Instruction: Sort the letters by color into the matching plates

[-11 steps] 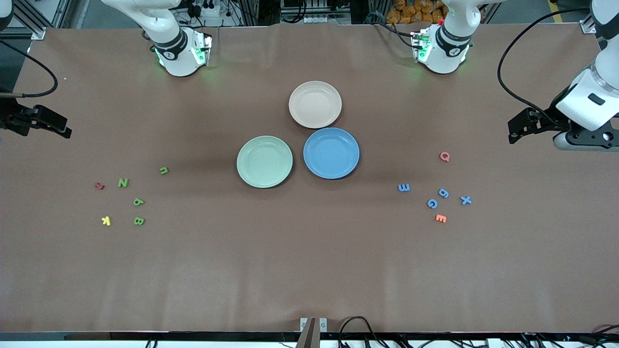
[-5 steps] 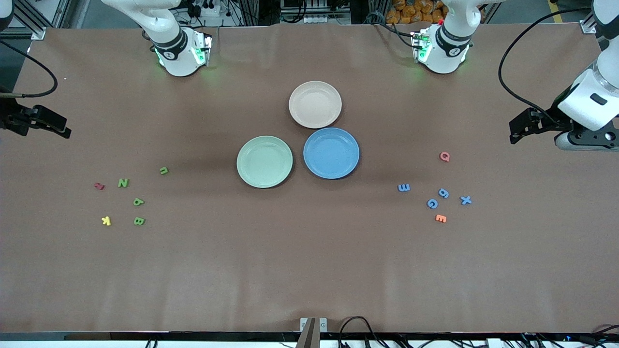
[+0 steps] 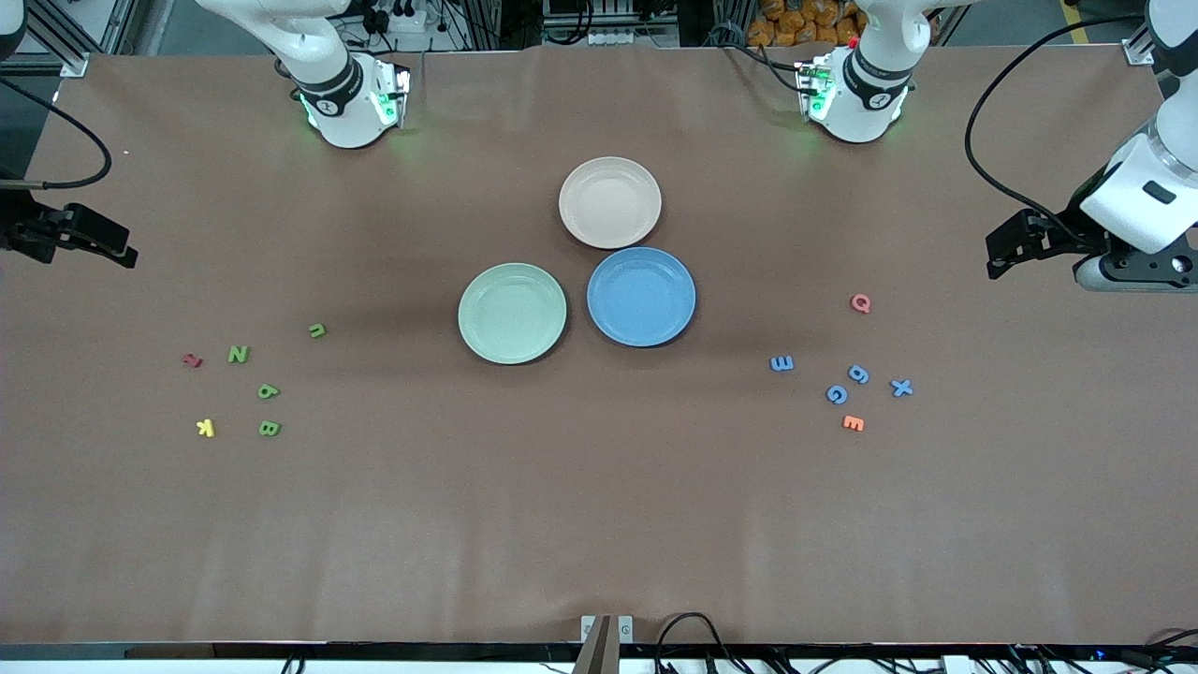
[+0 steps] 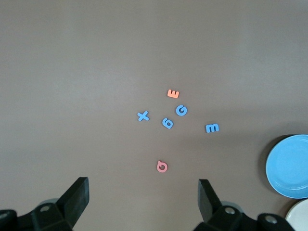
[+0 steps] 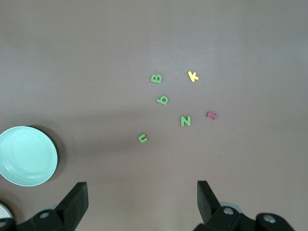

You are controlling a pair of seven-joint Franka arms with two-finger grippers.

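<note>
Left gripper (image 4: 143,202): jaws spread, empty, over bare table near the blue letters (image 3: 837,394).
Right gripper (image 5: 142,201): jaws spread, empty, near the green letters (image 3: 269,391).
Plates: green plate (image 3: 512,313), blue plate (image 3: 641,297), mid-table, both empty; sorting apparently not begun.

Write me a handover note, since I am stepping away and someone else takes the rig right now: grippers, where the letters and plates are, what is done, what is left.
Left gripper: open, holding nothing, up over the table's left-arm end.
Right gripper: open, holding nothing, up over the right-arm end.
Green plate and blue plate: side by side mid-table, nothing in them.
Four green letters lie loose toward the right arm's end, among a red letter and a yellow letter.
Four blue letters lie toward the left arm's end, near a pinkish-red letter and an orange letter.
Done: nothing sorted.
Left: all eight letters.
</note>
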